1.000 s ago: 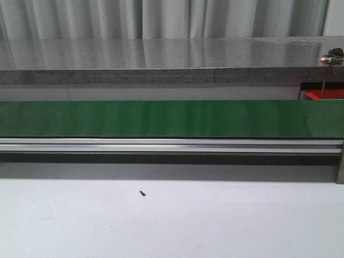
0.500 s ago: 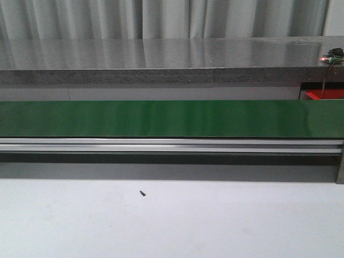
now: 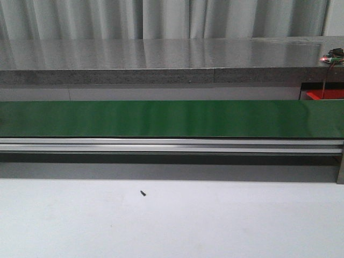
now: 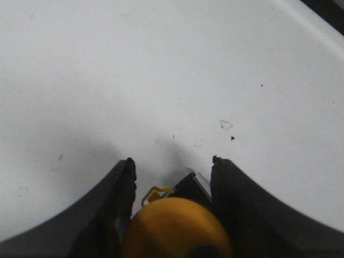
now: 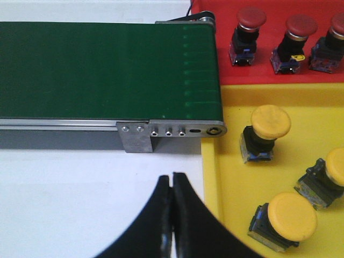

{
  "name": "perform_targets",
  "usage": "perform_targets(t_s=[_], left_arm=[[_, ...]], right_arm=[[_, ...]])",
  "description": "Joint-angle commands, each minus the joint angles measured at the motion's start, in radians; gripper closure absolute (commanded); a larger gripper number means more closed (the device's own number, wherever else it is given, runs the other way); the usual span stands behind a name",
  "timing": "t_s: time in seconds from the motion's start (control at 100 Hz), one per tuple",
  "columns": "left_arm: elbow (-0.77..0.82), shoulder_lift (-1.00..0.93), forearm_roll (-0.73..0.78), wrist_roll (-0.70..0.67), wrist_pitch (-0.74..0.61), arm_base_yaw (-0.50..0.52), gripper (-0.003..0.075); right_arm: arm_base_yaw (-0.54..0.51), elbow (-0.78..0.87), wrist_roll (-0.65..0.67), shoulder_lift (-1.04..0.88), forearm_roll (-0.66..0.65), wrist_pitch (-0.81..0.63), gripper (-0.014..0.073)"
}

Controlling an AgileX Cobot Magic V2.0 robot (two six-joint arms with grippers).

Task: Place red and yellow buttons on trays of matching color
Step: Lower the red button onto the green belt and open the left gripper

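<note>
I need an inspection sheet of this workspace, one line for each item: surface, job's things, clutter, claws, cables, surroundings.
Surface: white table, lightly marked; green conveyor belt carries nothing.
Job's things: red tray holds three red buttons; yellow tray holds three yellow buttons; one yellow button sits in the left claw.
Clutter: small dark screw on the table.
Claws: left claw closed around its button; right claw closed, empty, beside the yellow tray.
Cables: thin wire hanging at far right.
Surroundings: grey counter, curtain behind.
</note>
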Motion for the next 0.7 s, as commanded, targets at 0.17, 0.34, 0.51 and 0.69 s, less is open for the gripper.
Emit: perform_targets(t_s=[0.17,0.34,0.51,0.69], left_arm=[[-0.032,-0.138,0.008,-0.011,-0.022,0.002,0.0458],[-0.032,-0.188,0.017,-0.011,0.032,0.002,0.0458],[-0.032,-0.247,0.085,-0.011,0.120,0.002,0.0458],[-0.032,-0.311,0.211,-0.010,0.207,-0.002,0.0458]], right_arm=[[-0.002,-0.025,0.002,-0.003,-0.001,-0.064,0.0661],[-0.002,-0.025,0.002,-0.003,-0.001,-0.064,0.0661],[-0.002,-0.025,0.002,-0.003,-0.001,-0.064,0.0661],[-0.002,-0.025,0.002,-0.003,-0.001,-0.064,0.0661]])
